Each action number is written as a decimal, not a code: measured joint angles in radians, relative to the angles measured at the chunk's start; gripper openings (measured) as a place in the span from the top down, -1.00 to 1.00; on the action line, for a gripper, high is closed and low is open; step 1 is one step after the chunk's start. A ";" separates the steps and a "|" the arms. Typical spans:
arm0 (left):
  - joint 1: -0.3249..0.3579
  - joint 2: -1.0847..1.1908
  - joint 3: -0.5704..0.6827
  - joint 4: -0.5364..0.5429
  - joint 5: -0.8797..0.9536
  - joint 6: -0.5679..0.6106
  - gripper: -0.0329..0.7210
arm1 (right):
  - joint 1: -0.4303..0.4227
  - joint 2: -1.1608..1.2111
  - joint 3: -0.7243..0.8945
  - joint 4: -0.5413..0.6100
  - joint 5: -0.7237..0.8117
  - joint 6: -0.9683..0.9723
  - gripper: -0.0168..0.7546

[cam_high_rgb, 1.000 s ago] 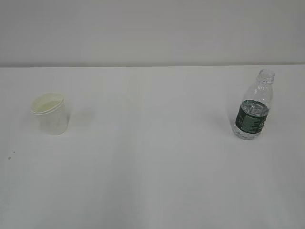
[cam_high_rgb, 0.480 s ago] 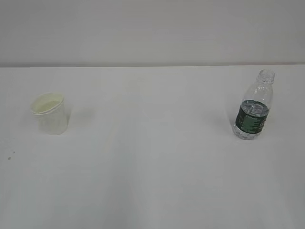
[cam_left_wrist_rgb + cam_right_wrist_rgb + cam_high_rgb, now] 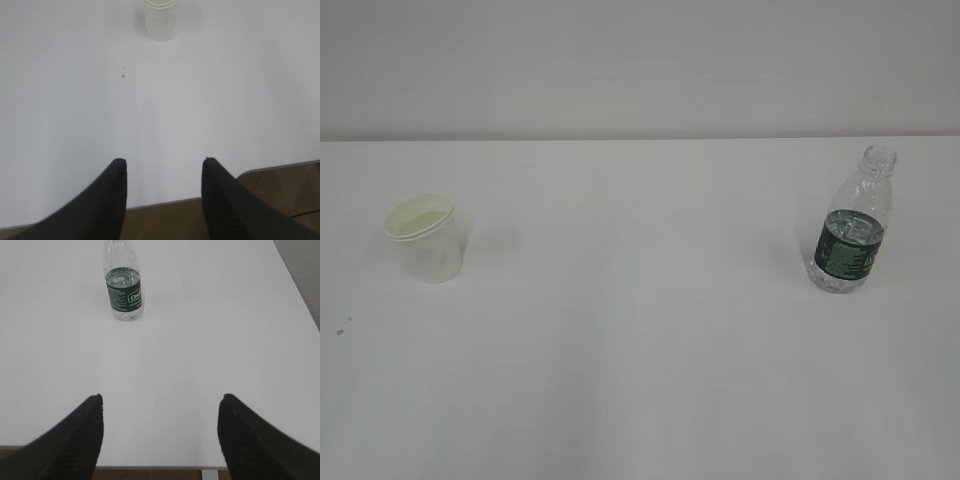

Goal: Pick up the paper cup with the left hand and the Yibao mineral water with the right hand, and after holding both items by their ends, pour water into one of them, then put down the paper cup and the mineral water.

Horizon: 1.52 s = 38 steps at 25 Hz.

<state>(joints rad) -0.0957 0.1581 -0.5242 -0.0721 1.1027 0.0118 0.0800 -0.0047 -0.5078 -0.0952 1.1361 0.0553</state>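
Observation:
The white paper cup (image 3: 424, 238) stands upright on the left of the table; the left wrist view shows the paper cup (image 3: 160, 20) far ahead at the top edge. The Yibao mineral water (image 3: 853, 222), a clear capless bottle with a dark green label, stands upright on the right; it shows as the Yibao mineral water (image 3: 123, 285) far ahead in the right wrist view. My left gripper (image 3: 164, 162) hangs over the table's near edge, open and empty. My right gripper (image 3: 161, 399) is open wider, also empty, back at the near edge. Neither arm shows in the exterior view.
The white table (image 3: 640, 330) ends at a pale wall behind. Two small specks (image 3: 123, 75) lie in front of the cup. The table's near edge (image 3: 165, 202) and brown floor show under the left gripper. The table's right edge (image 3: 295, 285) runs beside the bottle.
Cup and bottle stand unmoved in the exterior view. No arm has come into that view.

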 joint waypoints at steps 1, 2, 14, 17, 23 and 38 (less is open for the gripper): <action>0.000 -0.003 0.000 0.000 0.000 0.000 0.01 | 0.000 -0.005 0.000 0.000 0.001 0.000 -0.44; 0.000 -0.011 0.000 0.000 0.000 0.000 0.01 | 0.000 -0.010 0.000 0.000 0.001 0.000 -0.44; 0.000 -0.150 0.000 0.004 0.000 0.000 0.01 | 0.000 -0.012 0.000 -0.002 0.003 0.001 -0.44; 0.000 -0.150 0.000 0.004 0.000 0.000 0.01 | 0.000 -0.012 0.000 -0.002 0.003 0.001 -0.44; 0.000 -0.150 0.000 -0.009 0.000 0.000 0.01 | 0.000 -0.012 0.000 -0.002 0.005 0.001 -0.44; 0.000 -0.150 0.000 -0.009 0.000 -0.002 -0.73 | 0.000 -0.012 0.000 -0.002 0.005 0.001 -0.75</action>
<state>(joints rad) -0.0957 0.0078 -0.5242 -0.0813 1.1027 0.0102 0.0800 -0.0167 -0.5078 -0.0972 1.1410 0.0562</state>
